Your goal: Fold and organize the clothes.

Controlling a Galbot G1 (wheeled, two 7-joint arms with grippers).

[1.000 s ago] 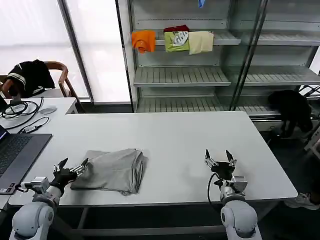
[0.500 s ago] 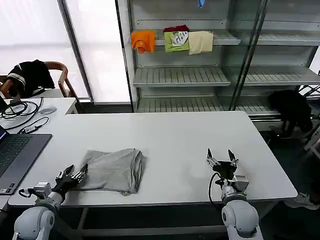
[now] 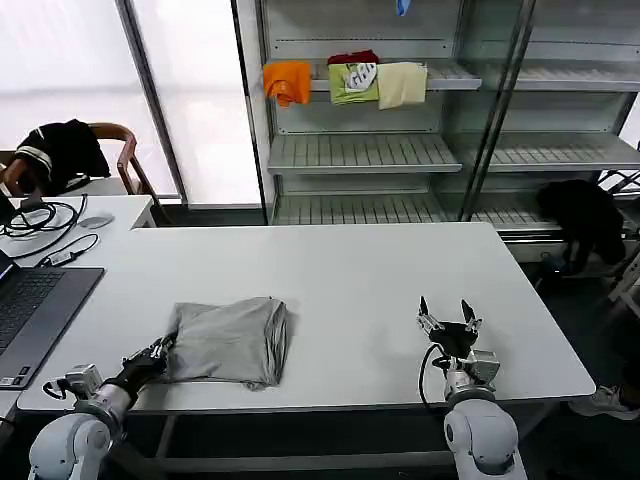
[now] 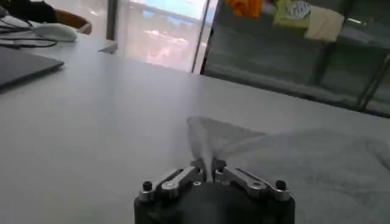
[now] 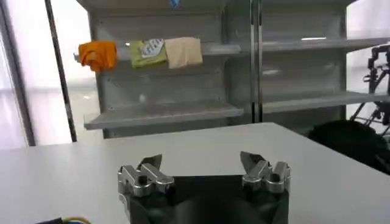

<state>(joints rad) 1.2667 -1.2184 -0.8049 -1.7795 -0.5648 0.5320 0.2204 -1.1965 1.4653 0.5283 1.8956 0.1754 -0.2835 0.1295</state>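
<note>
A white rectangular table (image 3: pixel 400 270) occupies the foreground. Behind it stands a metal shelving unit (image 3: pixel 365 152) with slatted shelves and glass panels. The upper shelf carries folded orange (image 3: pixel 287 80), green (image 3: pixel 353 81) and cream (image 3: pixel 401 84) garments. Bright frosted windows (image 3: pixel 70 80) fill the left wall. A wooden chair (image 3: pixel 118 150) with a black garment (image 3: pixel 60 148) draped on it stands beside a second desk holding a laptop (image 3: pixel 35 305), cables (image 3: pixel 40 215) and a mouse (image 3: pixel 96 220). The floor is dark.

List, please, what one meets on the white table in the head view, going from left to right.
Laptop → left gripper, shut on the left edge of the folded grey shirt → bare white table → right gripper, open, holding nothing.
</note>
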